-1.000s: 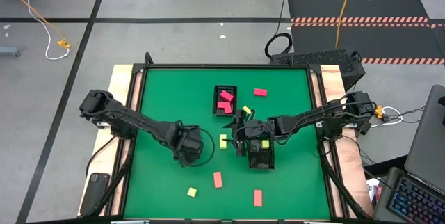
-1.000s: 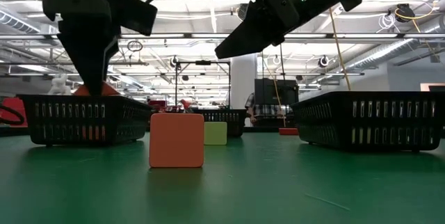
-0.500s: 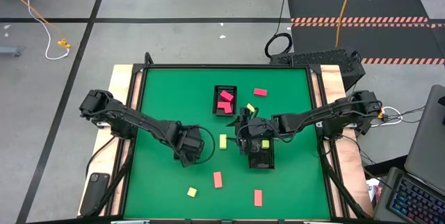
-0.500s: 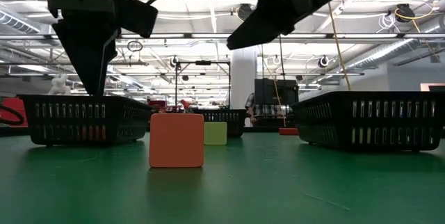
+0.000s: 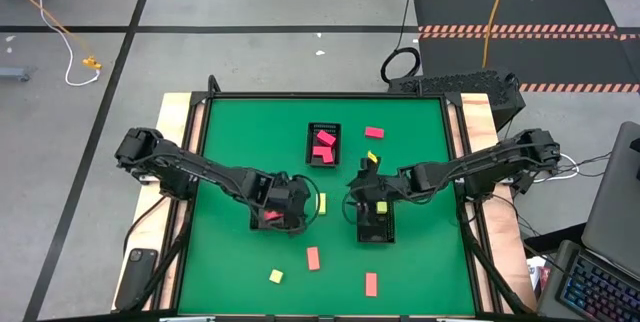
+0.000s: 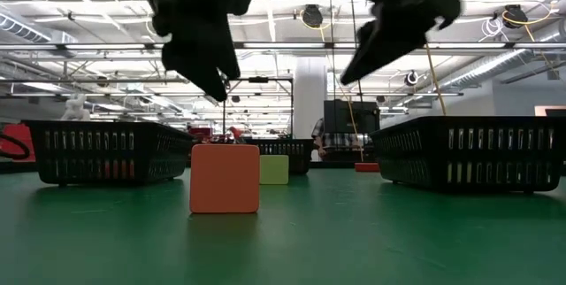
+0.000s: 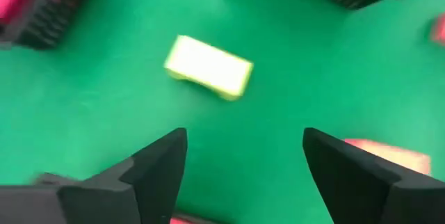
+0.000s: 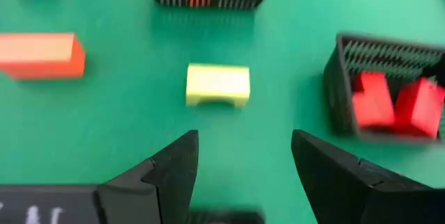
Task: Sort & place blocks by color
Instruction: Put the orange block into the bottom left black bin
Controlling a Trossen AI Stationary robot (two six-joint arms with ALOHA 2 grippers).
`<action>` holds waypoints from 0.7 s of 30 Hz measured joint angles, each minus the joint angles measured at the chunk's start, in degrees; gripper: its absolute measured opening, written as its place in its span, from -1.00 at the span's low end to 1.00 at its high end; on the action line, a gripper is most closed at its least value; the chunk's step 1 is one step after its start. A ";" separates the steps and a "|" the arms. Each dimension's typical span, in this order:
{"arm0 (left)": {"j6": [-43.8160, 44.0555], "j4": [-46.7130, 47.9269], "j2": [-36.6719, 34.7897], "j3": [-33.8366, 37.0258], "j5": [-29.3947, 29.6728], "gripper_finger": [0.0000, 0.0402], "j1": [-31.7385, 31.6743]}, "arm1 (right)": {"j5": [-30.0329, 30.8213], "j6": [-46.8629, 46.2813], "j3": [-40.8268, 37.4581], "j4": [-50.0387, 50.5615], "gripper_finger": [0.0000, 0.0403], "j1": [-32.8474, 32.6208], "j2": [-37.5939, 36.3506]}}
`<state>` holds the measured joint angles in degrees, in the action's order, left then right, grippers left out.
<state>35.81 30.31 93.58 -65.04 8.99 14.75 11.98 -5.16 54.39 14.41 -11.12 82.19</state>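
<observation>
Landmark = pale yellow block point(image 5: 320, 203) near mat centre, flat on the green table point(image 5: 230, 142)

- left gripper point(image 5: 285, 202) just left of it, above the mat; left wrist view shows the fingers point(image 7: 156, 168) spread apart with nothing between them, yellow block point(image 7: 208, 67) ahead of the tips, no contact
- a tray point(image 5: 278, 217) sits under/beside the left gripper with a pink-red block point(image 5: 272, 215) in it
- down-left of the yellow block: small yellow block point(image 5: 276, 276); below it: salmon-orange bar point(image 5: 313, 258)
- up from the yellow block: black tray point(image 5: 323, 143) holding pink-red blocks point(image 5: 322, 145)
- right gripper point(image 5: 357, 188) just right of the yellow block, over the top end of another black tray point(image 5: 375, 222) that holds a yellow block point(image 5: 381, 207); right wrist view: fingers point(image 8: 170, 168) apart, empty, yellow block point(image 8: 217, 84) ahead of them, untouched
- up-right of the landmark: small yellow part of the right gripper, then a pink-red block point(image 5: 374, 132) further up
- down-right: salmon-orange bar point(image 5: 371, 284) near the front edge
- low view: orange block point(image 6: 225, 178) in front, yellow one point(image 6: 274, 169) behind it, both grippers well off the mat
</observation>
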 joint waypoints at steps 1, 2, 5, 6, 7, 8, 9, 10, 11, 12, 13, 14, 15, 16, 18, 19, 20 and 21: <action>1.86 -0.44 0.00 0.00 -1.03 0.41 0.37 | -0.04 -0.88 0.00 1.67 0.11 -0.53 -0.61; 3.29 -0.44 0.00 0.00 -2.04 0.41 0.91 | -0.06 -1.38 0.00 3.02 0.11 -1.21 -1.16; 4.03 0.00 0.00 0.00 -3.39 0.42 3.16 | -0.06 -1.30 -0.02 6.36 0.11 -4.22 -3.02; 3.74 0.02 0.00 0.02 -3.41 0.41 4.10 | -0.06 -1.15 -0.02 6.91 0.11 -5.52 -3.61; 3.22 -0.30 0.00 0.00 -3.39 0.41 5.07 | -0.05 -0.95 -0.02 7.15 0.11 -6.92 -4.26; 2.39 -0.75 0.00 0.02 -3.21 0.42 6.05 | -0.09 -0.75 -0.02 7.65 0.11 -8.44 -4.84; 1.31 -1.19 0.00 0.01 -2.86 0.42 7.17 | -0.14 -0.70 -0.02 8.42 0.11 -9.88 -5.25; 0.40 -1.72 0.00 0.02 -2.22 0.42 8.30 | -0.15 -0.95 -0.01 9.03 0.11 -11.23 -5.49; 0.17 -2.16 0.01 0.01 -1.04 0.42 9.34 | -0.06 -1.61 -0.02 9.47 0.11 -12.34 -5.71; 1.12 -2.46 0.23 0.00 0.41 0.42 10.21 | 0.65 -2.80 -0.01 10.07 0.11 -13.22 -5.79; 3.12 -3.03 0.66 0.00 1.56 0.42 10.89 | 2.14 -4.33 -0.02 10.83 0.11 -13.90 -5.86; 5.73 -3.48 1.00 0.02 1.82 0.42 11.31 | 4.04 -5.58 -0.02 11.28 0.11 -14.34 -5.88; 8.55 -3.41 1.19 0.03 2.24 0.42 11.59 | 6.41 -6.31 -0.02 11.50 0.11 -14.62 -5.86; 11.69 -3.37 1.24 0.11 2.52 0.42 11.77 | 8.61 -6.75 -0.02 11.72 0.11 -14.82 -5.82; 18.82 -4.83 1.76 0.02 2.67 0.42 11.89 | 13.39 -7.18 -0.02 11.30 0.11 -14.79 -5.81; 21.40 -5.34 2.02 -0.01 2.35 0.42 12.14 | 15.71 -7.09 -0.02 11.04 0.11 -14.43 -5.81; 23.38 -5.66 2.14 0.08 1.32 0.42 12.43 | 17.89 -6.86 -0.02 10.63 0.11 -13.97 -5.81; 25.24 -6.64 2.14 0.13 0.37 0.42 12.70 | 20.13 -6.44 -0.01 10.12 0.11 -13.40 -5.84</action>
<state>61.06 23.67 95.72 -64.90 9.36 27.45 32.11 -11.60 54.38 24.53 -24.52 76.36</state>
